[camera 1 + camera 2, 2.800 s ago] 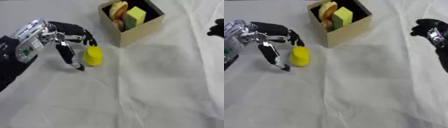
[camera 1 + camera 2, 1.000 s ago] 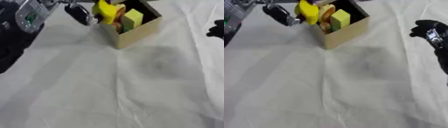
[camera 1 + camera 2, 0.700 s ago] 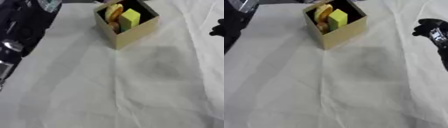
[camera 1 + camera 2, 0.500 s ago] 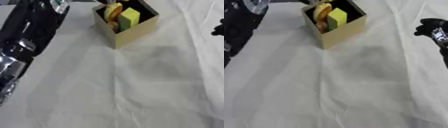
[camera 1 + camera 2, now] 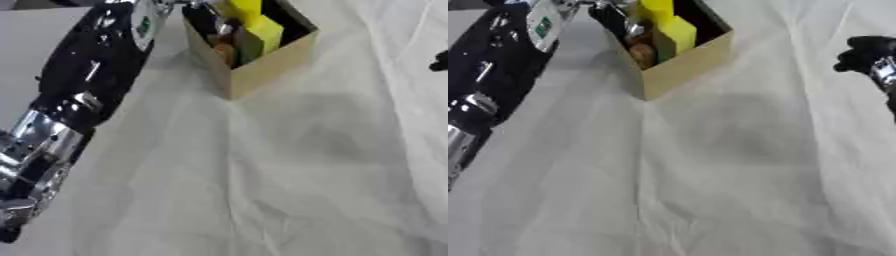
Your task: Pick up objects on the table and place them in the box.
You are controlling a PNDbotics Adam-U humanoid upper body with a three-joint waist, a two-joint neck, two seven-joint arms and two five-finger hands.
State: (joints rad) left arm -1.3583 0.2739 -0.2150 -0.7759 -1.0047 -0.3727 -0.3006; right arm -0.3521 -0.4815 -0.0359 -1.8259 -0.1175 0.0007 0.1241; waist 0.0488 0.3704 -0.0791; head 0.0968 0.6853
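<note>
Looking through our left eye, we see the box [image 5: 262, 70] at the surface's [image 5: 289, 190] far end, a yellow object [image 5: 247, 7] sticking up inside; our left arm [image 5: 87, 85] reaches beside it, its hand hidden, so we cannot tell its state. Through the right eye, our right hand [image 5: 866, 54] is wide open, holding nothing.

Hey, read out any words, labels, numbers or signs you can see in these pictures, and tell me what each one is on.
White label with green marks on the left arm, near the wrist: too blurred to read.
Cardboard box: no print visible on its outer walls.
Yellow object and yellow-green block in the box: no text visible.
White tablecloth: no markings.
Right hand: no lettering visible.
</note>
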